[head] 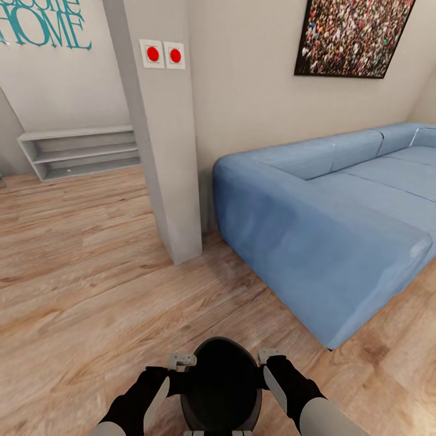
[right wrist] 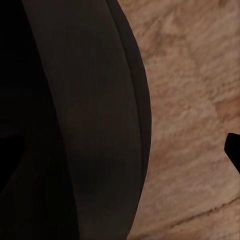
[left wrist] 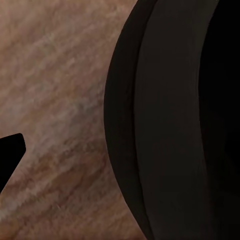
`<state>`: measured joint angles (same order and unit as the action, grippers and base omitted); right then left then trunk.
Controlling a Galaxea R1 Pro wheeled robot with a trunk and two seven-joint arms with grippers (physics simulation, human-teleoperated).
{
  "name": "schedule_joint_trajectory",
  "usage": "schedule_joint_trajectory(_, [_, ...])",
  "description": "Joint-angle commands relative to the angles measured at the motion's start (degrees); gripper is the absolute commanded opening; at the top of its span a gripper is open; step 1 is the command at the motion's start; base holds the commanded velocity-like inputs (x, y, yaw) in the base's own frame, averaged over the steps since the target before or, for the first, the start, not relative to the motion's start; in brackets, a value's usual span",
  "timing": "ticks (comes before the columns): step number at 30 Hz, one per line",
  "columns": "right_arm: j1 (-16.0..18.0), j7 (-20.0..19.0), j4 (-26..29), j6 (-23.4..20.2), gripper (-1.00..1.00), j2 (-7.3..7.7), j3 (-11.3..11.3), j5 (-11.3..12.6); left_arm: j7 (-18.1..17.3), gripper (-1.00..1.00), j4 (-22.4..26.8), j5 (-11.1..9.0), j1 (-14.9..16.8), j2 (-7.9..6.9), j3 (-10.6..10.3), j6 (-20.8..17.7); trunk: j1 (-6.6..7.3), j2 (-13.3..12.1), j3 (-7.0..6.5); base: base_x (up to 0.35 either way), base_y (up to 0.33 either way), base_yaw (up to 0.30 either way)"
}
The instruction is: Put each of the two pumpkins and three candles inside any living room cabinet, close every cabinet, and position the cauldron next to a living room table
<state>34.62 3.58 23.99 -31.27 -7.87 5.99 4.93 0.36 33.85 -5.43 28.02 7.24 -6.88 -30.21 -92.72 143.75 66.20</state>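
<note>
- While the robot stands on a wood-plank floor (head: 91, 290), its head view looks down on a black cauldron (head: 221, 381) at 6 o'clock, held between both arms.
- The left gripper (head: 181, 361) sits against the cauldron's rim at its 9 o'clock side; the right gripper (head: 270, 355) sits against the rim at 3 o'clock.
- Whether either gripper's jaws are apart or pressed together cannot be told; the grey gripper parts meet the rim, but the fingertips are hidden.
- In the left wrist view, the cauldron's dark curved wall (left wrist: 170, 130) is close up, with the floor behind it and one black finger (left wrist: 9, 152) apart from it.
- In the right wrist view, the same dark wall (right wrist: 85, 125) is close up, with a black finger tip (right wrist: 234, 150) at the frame's edge, apart from it.
- A blue sofa (head: 339, 224) fills the head view from 2 to 4 o'clock.
- A grey pillar (head: 160, 133) with two red round buttons (head: 163, 54) stands at 12 o'clock.
- A low grey shelf unit (head: 79, 151) lies at 10 o'clock beneath teal wall lettering (head: 45, 24).
- A dark framed picture (head: 354, 36) hangs at 1 o'clock.
</note>
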Motion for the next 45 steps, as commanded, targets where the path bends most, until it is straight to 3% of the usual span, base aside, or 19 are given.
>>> schedule_joint_trajectory(1, [0.01, 0.38, 0.09, -0.28, 1.0, 0.04, 0.43, 0.52, 0.16, 1.0, 0.08, -0.55, 0.01, -0.03, -0.15, -0.27, 0.01, 0.02, 0.05, 0.0, 0.0, 0.0])
schedule_joint_trajectory(21, [0.01, 0.38, 0.17, -0.36, 1.0, 0.04, 0.43, 0.53, -0.37, 1.0, 0.23, -0.68, -0.06, -0.18, -0.08, -0.22, 0.01, 0.02, 0.05, 0.0, 0.0, 0.0])
schedule_joint_trajectory(22, [0.01, 0.38, 0.16, -0.36, -1.0, 0.04, 0.44, 0.53, -0.37, 1.0, 0.2, -0.7, -0.06, -0.19, -0.08, -0.21, 0.01, 0.02, 0.05, 0.0, 0.0, 0.0])
schedule_joint_trajectory(30, [0.01, 0.38, 0.18, -0.37, -1.0, 0.04, 0.46, 0.52, -0.38, 1.0, 0.17, -0.66, -0.07, -0.21, -0.07, -0.2, 0.01, 0.02, 0.05, 0.0, 0.0, 0.0])
schedule_joint_trajectory(31, [0.01, 0.38, 0.18, -0.37, -1.0, 0.04, 0.47, 0.55, -0.39, -1.0, 0.17, -0.65, -0.07, -0.21, -0.07, -0.2, 0.01, 0.02, 0.05, 0.0, 0.0, 0.0])
schedule_joint_trajectory(45, [0.01, 0.38, 0.17, -0.45, -1.0, 0.04, 0.46, 0.55, -0.36, -1.0, 0.64, -0.71, -0.07, -0.27, -0.07, -0.2, 0.01, 0.02, 0.05, 0.0, 0.0, 0.0])
